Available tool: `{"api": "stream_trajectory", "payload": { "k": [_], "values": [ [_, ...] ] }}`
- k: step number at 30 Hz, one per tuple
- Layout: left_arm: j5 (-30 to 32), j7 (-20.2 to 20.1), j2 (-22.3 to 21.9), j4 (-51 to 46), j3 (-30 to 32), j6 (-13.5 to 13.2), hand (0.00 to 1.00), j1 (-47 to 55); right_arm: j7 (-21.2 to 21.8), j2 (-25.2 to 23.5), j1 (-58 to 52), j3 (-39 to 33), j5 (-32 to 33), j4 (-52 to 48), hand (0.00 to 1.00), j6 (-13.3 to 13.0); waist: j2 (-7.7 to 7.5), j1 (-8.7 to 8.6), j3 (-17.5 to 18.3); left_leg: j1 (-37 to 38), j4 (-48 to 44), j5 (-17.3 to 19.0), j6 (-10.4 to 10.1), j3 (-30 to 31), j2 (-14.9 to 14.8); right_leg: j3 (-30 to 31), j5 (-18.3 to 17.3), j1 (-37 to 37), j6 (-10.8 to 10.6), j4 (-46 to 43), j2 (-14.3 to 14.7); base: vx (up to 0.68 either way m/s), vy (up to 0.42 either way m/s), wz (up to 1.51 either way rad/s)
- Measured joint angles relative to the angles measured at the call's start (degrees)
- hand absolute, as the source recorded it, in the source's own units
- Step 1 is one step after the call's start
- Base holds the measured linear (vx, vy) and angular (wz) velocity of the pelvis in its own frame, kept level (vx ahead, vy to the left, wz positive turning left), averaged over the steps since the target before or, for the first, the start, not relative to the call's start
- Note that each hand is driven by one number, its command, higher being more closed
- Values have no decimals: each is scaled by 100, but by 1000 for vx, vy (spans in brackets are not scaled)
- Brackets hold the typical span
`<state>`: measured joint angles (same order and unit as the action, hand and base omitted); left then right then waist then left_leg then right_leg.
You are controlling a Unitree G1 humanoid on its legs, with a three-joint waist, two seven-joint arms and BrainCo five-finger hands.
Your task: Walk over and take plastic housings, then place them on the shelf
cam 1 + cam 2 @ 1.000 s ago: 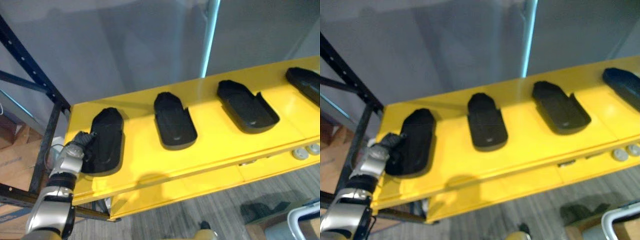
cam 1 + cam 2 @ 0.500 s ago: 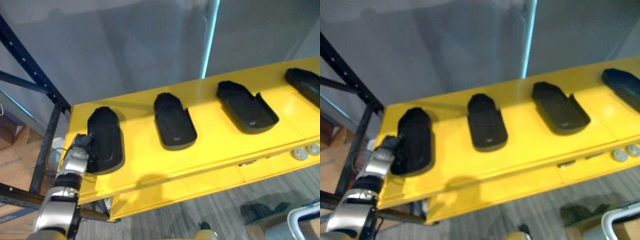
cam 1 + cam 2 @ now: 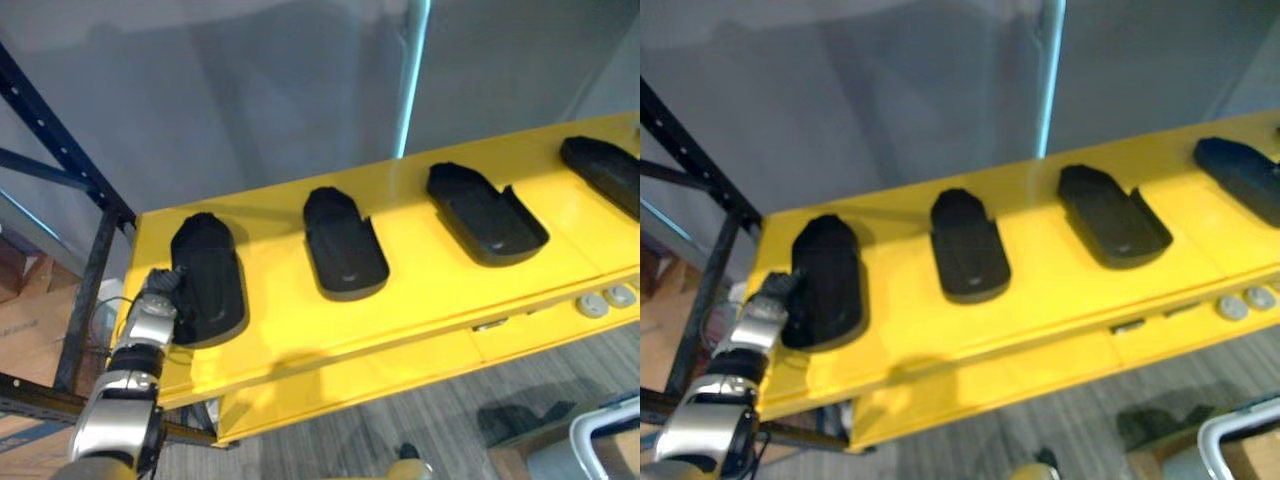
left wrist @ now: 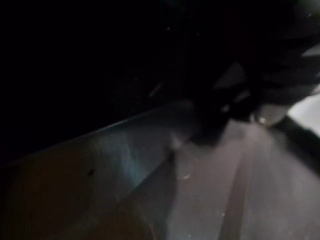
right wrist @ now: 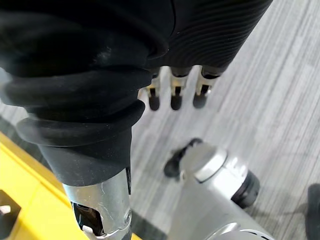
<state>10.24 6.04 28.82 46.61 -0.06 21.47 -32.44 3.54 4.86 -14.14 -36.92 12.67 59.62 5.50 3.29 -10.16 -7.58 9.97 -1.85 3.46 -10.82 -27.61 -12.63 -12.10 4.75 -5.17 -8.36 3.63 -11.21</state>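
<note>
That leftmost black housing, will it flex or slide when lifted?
Likely stiff and light: the leftmost housing looks a thin moulded shell. Lying flat on the yellow table, it shouldn't roll. Its smooth plastic may slip in the left hand.

You've got a glossy yellow painted tabletop [image 3: 420, 290], smooth enough to throw glare. The housings [image 3: 345, 245] on it read as black moulded plastic, mostly matt with a faint sheen. The rack upright [image 3: 70, 160] is dark painted metal, perforated. The floor [image 3: 400, 410] is grey and matt with a streaky grain. The right hand [image 5: 220, 25] has a matt ribbed rubbery cover and satin silver fingers [image 5: 175, 97].
</note>
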Motion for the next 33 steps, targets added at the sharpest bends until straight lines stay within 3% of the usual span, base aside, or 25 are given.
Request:
{"api": "stream_trajectory", "payload": {
  "k": [10, 14, 16, 20, 21, 23, 24, 28, 31, 33],
  "values": [
    [148, 13, 6, 1, 0, -11, 0, -105, -45, -1, 1, 1, -3, -1, 0, -16, 0, 4, 0, -4, -1, 0, 0, 3, 0, -2, 3, -1, -5, 5, 0, 0, 0, 0],
    [144, 325, 7, 4, -2, -37, 0, -142, -121, -1, 11, 3, -3, -1, 0, -31, 0, 5, 0, -6, -1, 0, 0, 5, 0, -4, 4, -1, -6, 7, 1, 0, 0, 0],
    [97, 689, 7, 5, -3, -195, 0, -149, -175, -9, 15, 14, -3, -2, 0, -78, -3, 5, 2, -7, -1, 0, 0, 6, 0, -5, 4, 0, -6, 7, 1, 0, 0, 0],
    [-148, 1530, 33, -3, 3, -666, 0, -274, -518, -40, 50, 179, -7, -4, 0, -420, -3, 16, 10, -8, -1, -1, 0, 9, 0, -6, 5, -1, -6, 6, 1, 0, 0, 0],
    [-175, 1854, 61, -67, 2, -953, 0, -326, -660, -40, 73, 260, -8, -19, 0, -563, -4, 21, 11, -9, -1, -1, 0, 9, 0, -6, 5, -1, -6, 6, 1, 0, 0, 0],
    [-204, 2181, 90, -179, 2, -1265, 0, -373, -813, -38, 94, 353, -9, -51, 0, -694, 1, 30, 19, -10, -1, -1, 0, 10, 0, -7, 5, -1, -6, 6, 1, 0, 0, 0],
    [-257, 2432, 121, -451, -1, -1512, 0, -373, -912, -37, 99, 428, -9, -87, 0, -804, 10, 42, 37, -10, 0, -1, 0, 10, 0, -8, 5, -1, -6, 6, 1, 0, 0, 0],
    [-296, 2947, 170, -1689, -11, -2054, 0, -380, -995, -40, 104, 563, -4, -133, 0, -921, 27, 120, 141, -30, 22, -1, 0, 27, 1, -14, 5, 6, -8, 5, 3, 0, 0, 2],
    [-297, 3128, 187, -3021, 4, -2474, 0, -381, -979, -59, 154, 603, -6, -129, 0, -921, 41, 214, 245, -91, 29, -1, 0, 62, 1, -24, 3, 7, -8, -2, 3, 0, 0, 6],
    [-291, 3128, 187, -3841, 27, -2608, 0, -380, -951, -65, 194, 622, -21, -126, 0, -920, 51, 302, 311, -97, 30, -2, 0, 80, 0, -36, -1, 6, -8, -4, 3, 0, 0, 5]
  ]
}}
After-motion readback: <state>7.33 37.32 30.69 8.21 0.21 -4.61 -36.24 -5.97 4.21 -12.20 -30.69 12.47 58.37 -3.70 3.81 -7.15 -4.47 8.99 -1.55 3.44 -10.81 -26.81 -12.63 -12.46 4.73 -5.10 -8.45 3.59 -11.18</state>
